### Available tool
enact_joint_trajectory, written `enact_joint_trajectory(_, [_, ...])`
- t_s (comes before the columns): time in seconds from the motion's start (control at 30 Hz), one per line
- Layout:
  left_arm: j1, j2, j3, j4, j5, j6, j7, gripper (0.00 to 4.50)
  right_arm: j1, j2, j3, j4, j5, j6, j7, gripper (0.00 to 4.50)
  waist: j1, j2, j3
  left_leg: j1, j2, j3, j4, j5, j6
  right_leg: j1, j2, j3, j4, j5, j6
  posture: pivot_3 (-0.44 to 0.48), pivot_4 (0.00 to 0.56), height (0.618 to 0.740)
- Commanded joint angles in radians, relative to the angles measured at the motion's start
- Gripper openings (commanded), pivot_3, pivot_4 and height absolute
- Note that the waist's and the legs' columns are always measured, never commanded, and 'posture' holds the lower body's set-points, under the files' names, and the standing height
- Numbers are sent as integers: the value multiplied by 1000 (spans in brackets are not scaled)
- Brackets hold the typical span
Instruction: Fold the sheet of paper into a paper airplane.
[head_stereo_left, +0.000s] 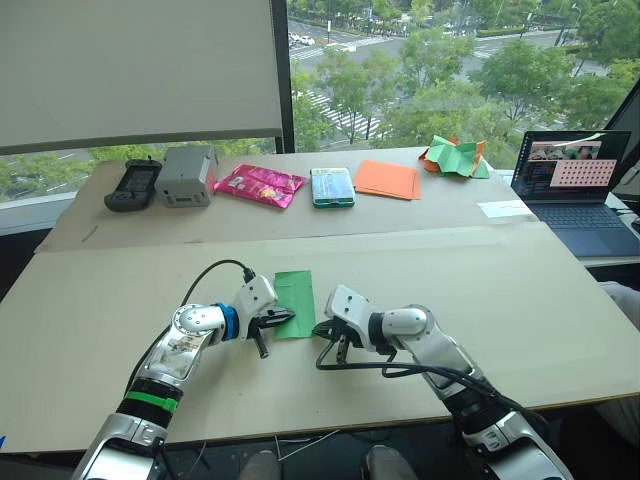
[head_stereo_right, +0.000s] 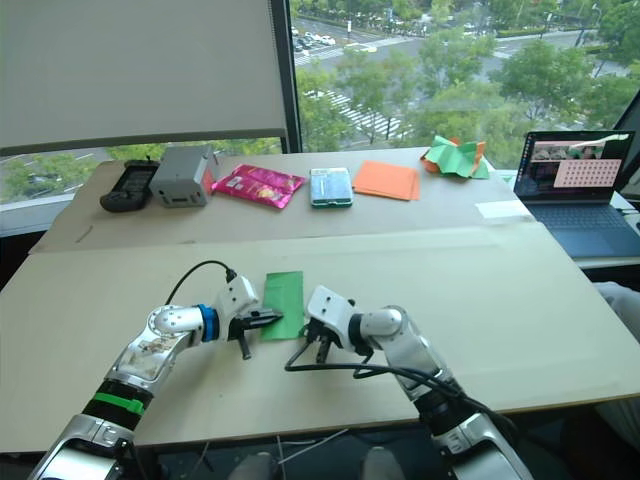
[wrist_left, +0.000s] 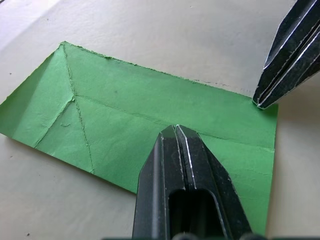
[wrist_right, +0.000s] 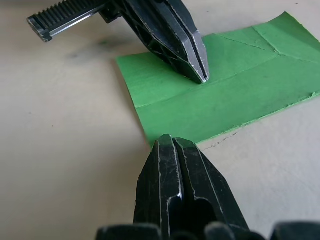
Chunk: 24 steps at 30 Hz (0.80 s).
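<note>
The paper (head_stereo_left: 295, 302) lies flat on the near bench (head_stereo_left: 520, 320), a green rectangle folded lengthwise, with a crease along its middle and diagonal creases at its far end. It sits between the two grippers, well back from the bench's front edge.

The left gripper (wrist_left: 176, 131) has its fingers pressed together, with nothing between them, and the tip rests on the paper's centre crease near the near end. In the right wrist view the same tip (wrist_right: 200, 75) touches the crease line.

The right gripper (wrist_right: 170, 141) also has its fingers closed, empty, and its tip sits at the paper's near right corner, touching the edge. The left wrist view shows that tip (wrist_left: 260, 102) at the corner where paper meets bench.

Both arms reach in from the front, the left from the paper's left side, the right from its right.

On the far bench (head_stereo_left: 250, 225), well apart from the paper, stand a row of things: a black handset (head_stereo_left: 133, 185), a grey box (head_stereo_left: 186, 175), a pink packet (head_stereo_left: 260, 185), a pale blue pack (head_stereo_left: 332, 187), flat orange sheets (head_stereo_left: 387, 179) and a crumpled green-and-orange heap (head_stereo_left: 455, 157). An open laptop (head_stereo_left: 578, 190) sits at the right end, with a white slip (head_stereo_left: 505, 208) just beside it.
</note>
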<state>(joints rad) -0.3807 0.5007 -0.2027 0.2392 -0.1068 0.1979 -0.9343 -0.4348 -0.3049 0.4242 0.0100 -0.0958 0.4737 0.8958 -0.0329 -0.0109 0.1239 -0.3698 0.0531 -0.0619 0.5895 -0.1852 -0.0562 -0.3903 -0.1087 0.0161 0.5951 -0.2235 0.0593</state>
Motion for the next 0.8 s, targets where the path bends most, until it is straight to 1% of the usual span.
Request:
enact_joint_trajectory(0.03, [3, 5, -21, 33, 30, 10, -3, 0, 28, -12, 71, 33, -9, 56, 26, 29, 2, 0, 0, 0, 0, 0, 0, 0, 0, 0, 0, 0, 0, 0, 0, 0, 150, 706])
enact_joint_trajectory(0.17, [1, 4, -20, 34, 30, 6, -2, 0, 16, -8, 65, 30, -6, 53, 20, 29, 3, 0, 0, 0, 0, 0, 0, 0, 0, 0, 0, 0, 0, 0, 0, 0, 150, 706])
enact_joint_trajectory(0.27, [8, 10, 3, 12, 9, 14, -3, 0, 3, 8, 13, -1, 30, 42, 3, 29, 3, -1, 0, 0, 0, 0, 0, 0, 0, 0, 0, 0, 0, 0, 0, 0, 150, 706])
enact_joint_trajectory(0.37, [25, 47, 60, -73, -39, 51, -13, 0, 5, 35, -93, -115, 139, 39, -4, 29, 1, -4, 4, -3, 0, 0, -1, 0, 0, -3, 0, 0, 1, 0, 0, 0, 150, 706])
enact_joint_trajectory(0.4, [31, 59, 88, -103, -67, 73, -18, 0, 9, 37, -120, -156, 170, 44, -4, 29, -1, -3, 4, -7, 0, 0, -2, 0, 0, -4, 0, 0, 1, 0, 0, 0, 150, 706])
enact_joint_trajectory(0.43, [35, 73, 121, -131, -97, 95, -21, 0, 16, 35, -143, -197, 199, 56, -7, 29, -3, -3, 5, -12, 0, 0, -1, 2, 3, -9, 0, 0, 2, 0, 0, 0, 150, 706])
enact_joint_trajectory(0.47, [38, 83, 142, -151, -118, 112, -23, 0, 21, 32, -157, -226, 219, 65, -10, 29, -3, -3, 5, -16, 0, 0, -1, 5, 8, -13, 0, 0, 3, 1, 0, 0, 150, 706])
enact_joint_trajectory(0.57, [28, 100, 195, -153, -157, 144, -18, 0, 37, 14, -184, -284, 255, 101, -30, 29, 3, -4, 5, -17, 0, -1, -1, 6, 9, -13, 1, 0, 3, 1, 1, 0, 150, 706])
enact_joint_trajectory(0.67, [24, 118, 185, -108, -125, 116, -26, 0, 53, -10, -185, -302, 261, 120, -52, 29, 17, -4, 5, -14, 0, 0, -1, 4, 7, -14, 0, 0, 0, 1, 0, 0, 150, 706])
enact_joint_trajectory(0.73, [18, 114, 170, -81, -109, 100, -25, 0, 59, -17, -184, -307, 268, 125, -61, 29, 21, -4, 6, -14, 0, 0, -1, 0, 1, -14, 0, 0, -1, 1, 0, 0, 150, 706])
enact_joint_trajectory(0.8, [5, 89, 144, -64, -98, 88, -26, 0, 69, -24, -191, -317, 273, 131, -73, 29, 22, -6, 9, -16, 0, 0, 0, 0, 0, -16, 0, 0, -1, 1, 0, 0, 150, 706])
